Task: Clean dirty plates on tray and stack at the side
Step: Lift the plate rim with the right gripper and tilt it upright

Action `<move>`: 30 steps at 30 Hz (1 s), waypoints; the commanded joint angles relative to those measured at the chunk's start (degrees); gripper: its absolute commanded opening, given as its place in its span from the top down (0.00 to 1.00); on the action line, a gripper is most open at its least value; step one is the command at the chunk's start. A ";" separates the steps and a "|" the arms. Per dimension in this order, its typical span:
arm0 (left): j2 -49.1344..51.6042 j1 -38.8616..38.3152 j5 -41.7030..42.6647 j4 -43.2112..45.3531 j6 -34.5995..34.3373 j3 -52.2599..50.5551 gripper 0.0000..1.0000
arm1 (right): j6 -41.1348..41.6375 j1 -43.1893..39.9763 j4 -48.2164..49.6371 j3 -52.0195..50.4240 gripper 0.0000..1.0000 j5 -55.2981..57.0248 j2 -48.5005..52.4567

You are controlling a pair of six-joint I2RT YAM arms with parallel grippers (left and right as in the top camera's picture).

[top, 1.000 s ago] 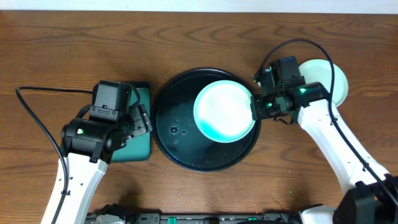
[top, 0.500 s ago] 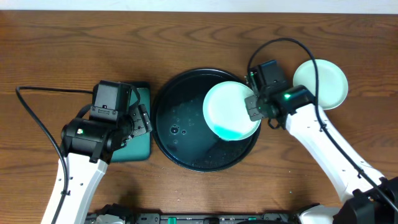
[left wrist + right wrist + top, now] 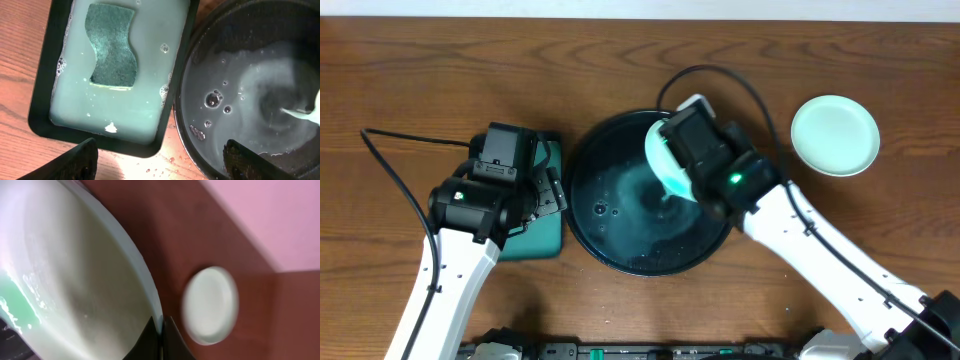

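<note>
My right gripper (image 3: 682, 140) is shut on the rim of a pale plate (image 3: 663, 158), tilted steeply on edge over the black pan (image 3: 582, 225). Teal liquid runs off the plate into the pan. In the right wrist view my right gripper (image 3: 161, 330) pinches the plate's rim (image 3: 100, 280). A second, mint plate (image 3: 835, 135) lies on the table at the right and also shows in the right wrist view (image 3: 210, 305). A third plate is not in view. My left gripper (image 3: 552, 192) is open and empty, above the gap between the pan and the green tray; it also shows in the left wrist view (image 3: 160, 167).
A small dark green rectangular tray (image 3: 40, 100) with milky soapy water holds a green sponge (image 3: 111, 45), left of the pan (image 3: 200, 100). Cloudy liquid and bubbles lie in the pan. A black cable crosses the table at the far left (image 3: 390, 190).
My right arm has risen over the pan and tipped the plate from nearly flat to on edge, so teal liquid now pours out. My left arm has barely shifted.
</note>
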 commanded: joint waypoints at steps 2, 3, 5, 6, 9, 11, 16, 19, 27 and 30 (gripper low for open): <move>0.26 -0.13 -0.31 -0.31 -0.50 -0.24 0.19 | -8.17 5.64 2.67 1.27 0.99 18.88 -0.83; 0.28 -0.13 -0.31 -0.33 -0.52 -0.24 0.20 | -9.60 6.91 3.54 1.27 0.99 21.20 -0.83; 0.28 -0.13 -0.31 -0.33 -0.52 -0.24 0.20 | -12.85 9.33 5.55 1.27 0.99 26.08 -0.81; 0.28 -0.13 -0.31 -0.33 -0.52 -0.24 0.20 | -14.80 10.45 6.47 1.27 0.99 28.00 -0.81; 0.28 -0.13 -0.31 -0.33 -0.52 -0.24 0.20 | -19.65 13.35 9.31 1.27 0.99 33.40 -0.81; 0.28 -0.13 -0.31 -0.33 -0.52 -0.24 0.19 | -22.75 14.93 11.13 1.27 0.99 36.00 -0.81; 0.28 -0.13 -0.31 -0.33 -0.52 -0.24 0.19 | -29.73 17.00 16.26 1.27 0.99 41.07 -0.83; 0.28 -0.13 -0.31 -0.33 -0.50 -0.24 0.19 | -31.98 17.29 18.05 1.27 0.99 41.92 -0.81; 0.28 -0.13 -0.31 -0.35 -0.50 -0.24 0.19 | -32.20 17.33 18.47 1.27 0.99 42.18 -0.81; 0.28 -0.13 -0.31 -0.35 -0.50 -0.24 0.19 | -32.20 17.33 18.47 1.27 0.99 42.16 -0.81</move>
